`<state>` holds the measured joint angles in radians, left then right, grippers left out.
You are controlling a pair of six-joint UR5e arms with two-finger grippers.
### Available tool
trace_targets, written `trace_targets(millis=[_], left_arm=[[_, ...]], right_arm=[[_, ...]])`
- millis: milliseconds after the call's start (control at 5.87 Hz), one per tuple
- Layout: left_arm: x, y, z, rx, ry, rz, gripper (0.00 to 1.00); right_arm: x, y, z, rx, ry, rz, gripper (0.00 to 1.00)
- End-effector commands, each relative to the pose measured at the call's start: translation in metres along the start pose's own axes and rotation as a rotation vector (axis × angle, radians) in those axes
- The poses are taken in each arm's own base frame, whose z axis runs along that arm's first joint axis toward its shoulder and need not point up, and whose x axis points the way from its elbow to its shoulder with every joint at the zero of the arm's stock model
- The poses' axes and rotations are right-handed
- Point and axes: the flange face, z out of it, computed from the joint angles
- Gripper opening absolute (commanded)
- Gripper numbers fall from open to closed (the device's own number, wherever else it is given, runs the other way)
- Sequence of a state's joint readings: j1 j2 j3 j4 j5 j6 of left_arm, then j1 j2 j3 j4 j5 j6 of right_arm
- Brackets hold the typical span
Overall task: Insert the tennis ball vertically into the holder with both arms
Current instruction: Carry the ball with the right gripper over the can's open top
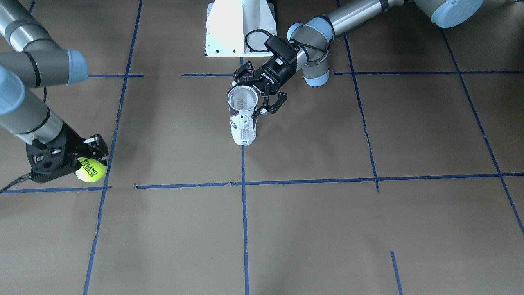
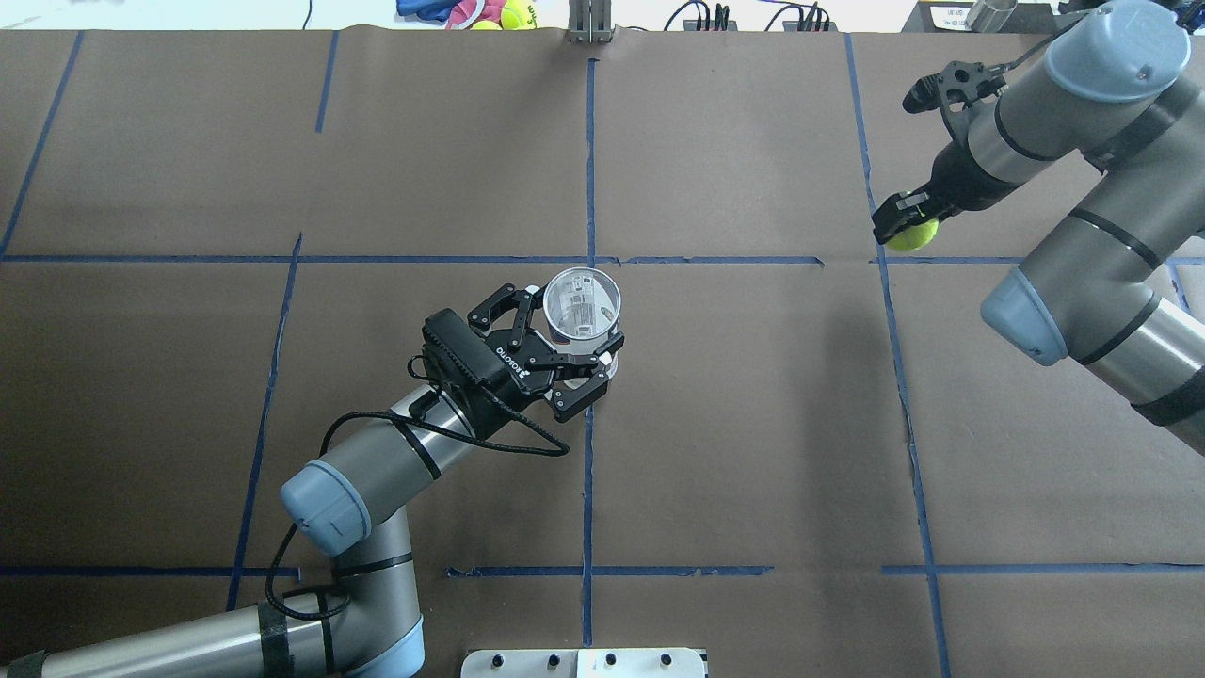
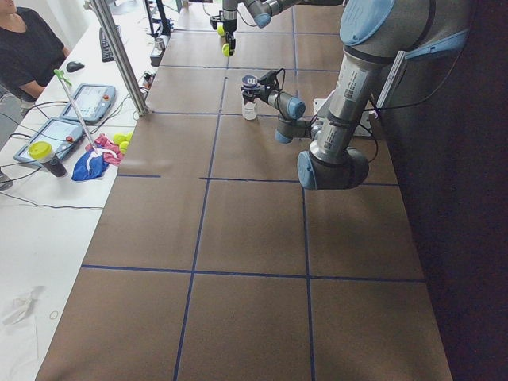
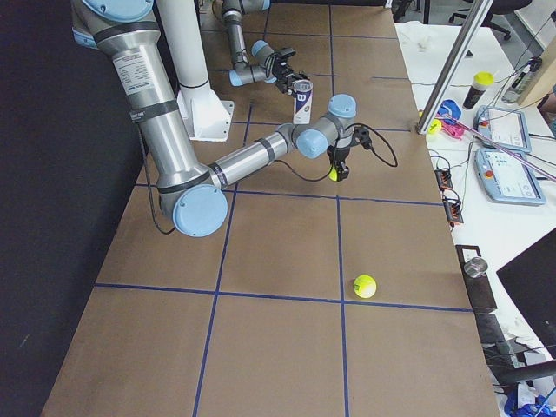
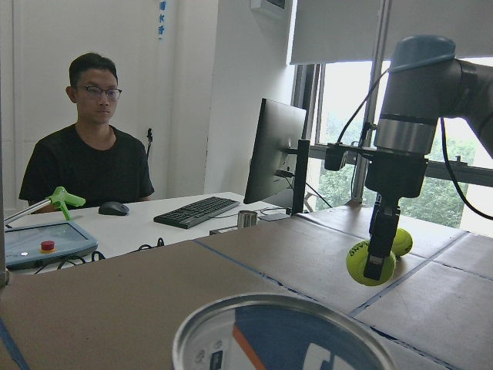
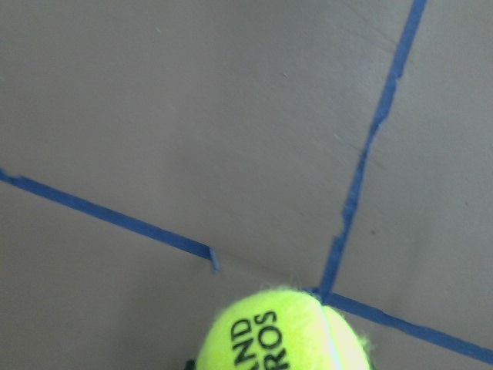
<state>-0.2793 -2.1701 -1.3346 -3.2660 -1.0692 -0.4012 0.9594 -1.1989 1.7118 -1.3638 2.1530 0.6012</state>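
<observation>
With the holder [image 1: 243, 123] upright between its wide-open jaws, mouth up for a vertical drop, the left arm [image 2: 377, 461] is closing on it while the right arm's [image 2: 1083, 122] jaws are pinching the tennis ball [image 1: 91, 170].

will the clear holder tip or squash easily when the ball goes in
Probably tippy: the holder is tall, narrow and looks empty, though the left hand can steady it near the rim. Its thin clear wall may flex. The tennis ball looks nearly as wide, so expect a snug push.
</observation>
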Motion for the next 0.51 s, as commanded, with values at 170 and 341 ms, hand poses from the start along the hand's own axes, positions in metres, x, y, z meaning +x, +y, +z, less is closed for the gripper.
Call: trace_targets(millis=[170, 341], left_arm=[[0.000, 0.000, 0.000, -0.001, 0.000, 0.003, 0.82], [0.000, 0.000, 0.000, 0.000, 0.000, 0.002, 0.83]], right_arm=[[-0.138, -0.015, -0.085, 0.114, -0.197, 0.253, 0.09], [-0.178, -0.017, -0.097, 0.119, -0.248, 0.297, 0.09]])
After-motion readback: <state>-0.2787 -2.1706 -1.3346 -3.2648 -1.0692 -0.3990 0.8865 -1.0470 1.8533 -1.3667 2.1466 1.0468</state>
